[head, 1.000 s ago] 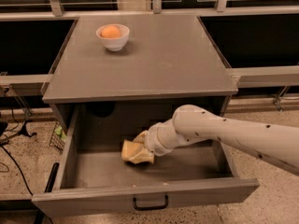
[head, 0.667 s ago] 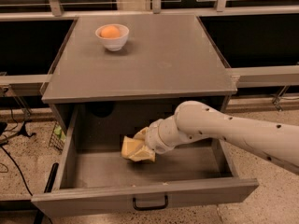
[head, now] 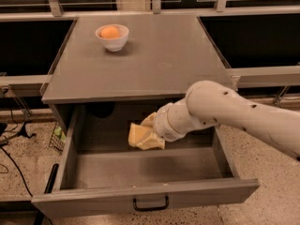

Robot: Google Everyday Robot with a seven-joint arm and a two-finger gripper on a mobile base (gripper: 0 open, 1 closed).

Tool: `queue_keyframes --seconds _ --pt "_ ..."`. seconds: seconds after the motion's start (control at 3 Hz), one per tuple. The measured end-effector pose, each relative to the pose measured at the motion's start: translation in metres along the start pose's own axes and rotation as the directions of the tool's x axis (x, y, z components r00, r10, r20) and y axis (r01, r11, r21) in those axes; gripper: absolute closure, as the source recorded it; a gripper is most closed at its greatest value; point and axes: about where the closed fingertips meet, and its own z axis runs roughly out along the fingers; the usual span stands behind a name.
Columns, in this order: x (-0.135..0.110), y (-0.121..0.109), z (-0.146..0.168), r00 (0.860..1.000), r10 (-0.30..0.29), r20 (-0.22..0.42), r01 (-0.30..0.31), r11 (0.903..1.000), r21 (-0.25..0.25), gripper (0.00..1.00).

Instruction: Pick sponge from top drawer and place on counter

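The arm (head: 234, 114) reaches in from the right into the open drawer (head: 140, 197). The gripper (head: 150, 129) is at mid-drawer, near its far wall. Its fingers look closed on the sponge (head: 139, 138). The sponge sits at the gripper's tip, inside the drawer. On the counter (head: 159, 60), far left, a white bowl (head: 113, 42) holds an orange (head: 110, 32).

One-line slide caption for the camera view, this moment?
The gripper down in the open top drawer at the sponge; a bowl holding an orange stands on the counter.
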Motion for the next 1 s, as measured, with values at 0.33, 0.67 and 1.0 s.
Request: queue_keyframes --seconds 0.33,0.67,1.0 --pt "-0.035 -0.035 -0.055 0.997 -0.068 -0.02 0.07 0.9953 0.068 1.0" --pt "-0.037 -0.035 -0.057 0.997 -0.07 -0.017 0.071 0.9951 0.069 1.0" --pt "-0.055 -0.043 -0.075 0.997 -0.081 0.0 0.081 0.9931 0.084 1.0"
